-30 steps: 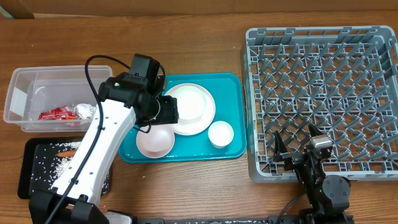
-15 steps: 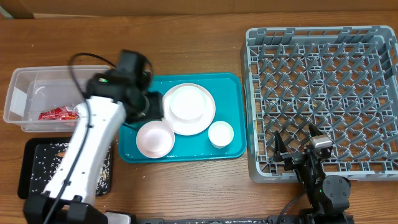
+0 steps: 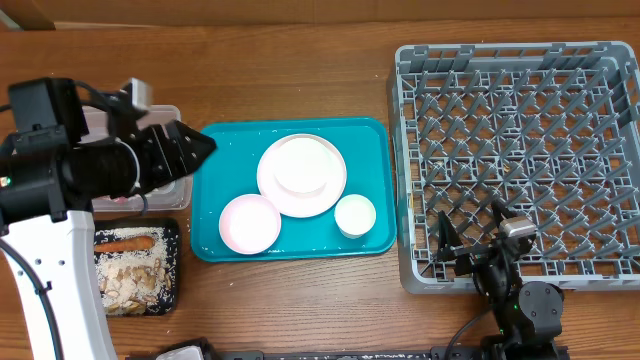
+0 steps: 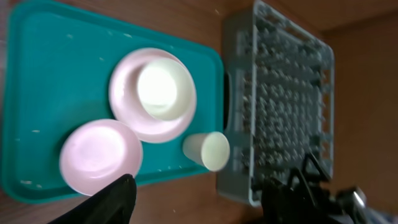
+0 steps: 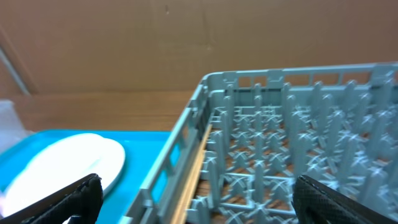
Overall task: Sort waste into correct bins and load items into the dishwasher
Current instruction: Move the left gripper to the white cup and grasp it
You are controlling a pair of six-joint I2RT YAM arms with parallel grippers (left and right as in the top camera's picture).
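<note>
A teal tray [image 3: 220, 160] holds a white plate with a smaller dish on it [image 3: 301, 176], a white bowl [image 3: 250, 223] and a small white cup [image 3: 355, 215]. The grey dish rack [image 3: 520, 130] stands to its right. My left gripper [image 3: 190, 148] is open and empty, raised over the tray's left edge and the clear bin [image 3: 160, 198]. The left wrist view shows the gripper [image 4: 199, 205] above the plate [image 4: 152, 93], bowl [image 4: 99, 155] and cup [image 4: 208, 149]. My right gripper [image 3: 478, 235] is open and empty at the rack's front edge [image 5: 205, 205].
A black tray [image 3: 176, 270] with rice scraps and a carrot piece lies at the front left. The clear bin is mostly hidden under my left arm. The rack [image 5: 280, 143] fills the right side of the table.
My left arm has swung left and up, away from the dishes on the teal tray, to over the clear bin. The black tray's food now shows. The right arm has not moved.
</note>
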